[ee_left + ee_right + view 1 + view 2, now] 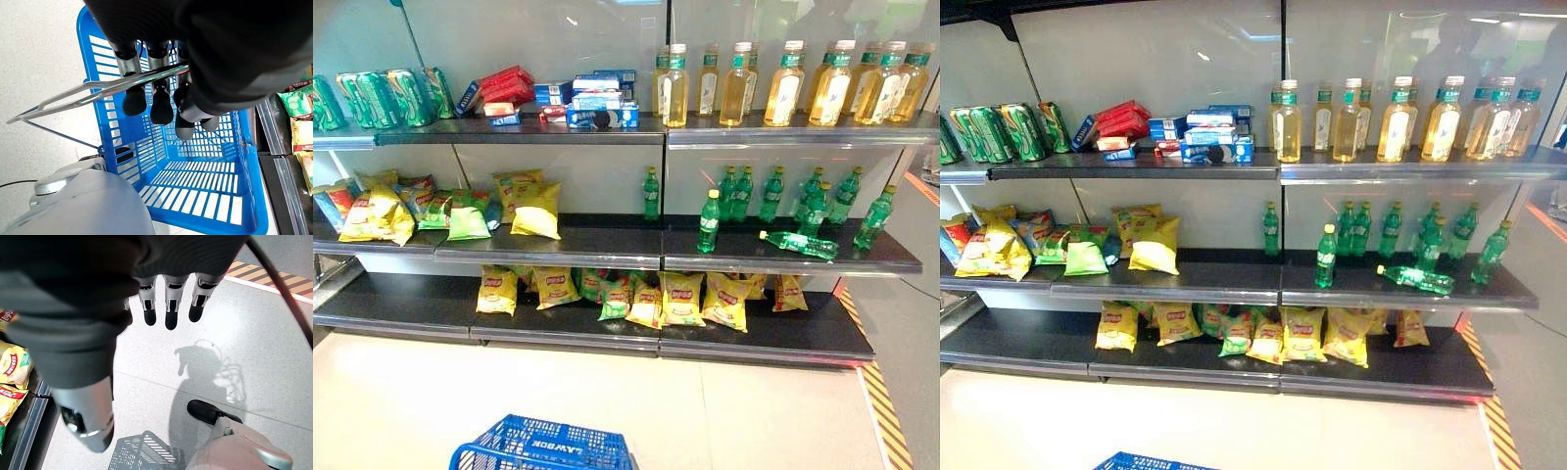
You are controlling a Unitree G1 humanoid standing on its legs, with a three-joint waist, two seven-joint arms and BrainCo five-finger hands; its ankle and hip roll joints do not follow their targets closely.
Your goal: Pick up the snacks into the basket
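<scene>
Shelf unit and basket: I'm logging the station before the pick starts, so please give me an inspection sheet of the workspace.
Surface: dark three-tier shelf unit on a pale floor.
Job's things: yellow and green snack bags on the middle tier and bottom tier; blue basket holds nothing.
Clutter: green cans, red and blue boxes, tall yellow drink bottles on top; green bottles mid right, one lying on its side.
Hands: left hand curled round the basket's wire handle; right hand hangs open over the floor, holding nothing.
Cables: a black one in each wrist view.
Surroundings: striped floor tape at right.
</scene>
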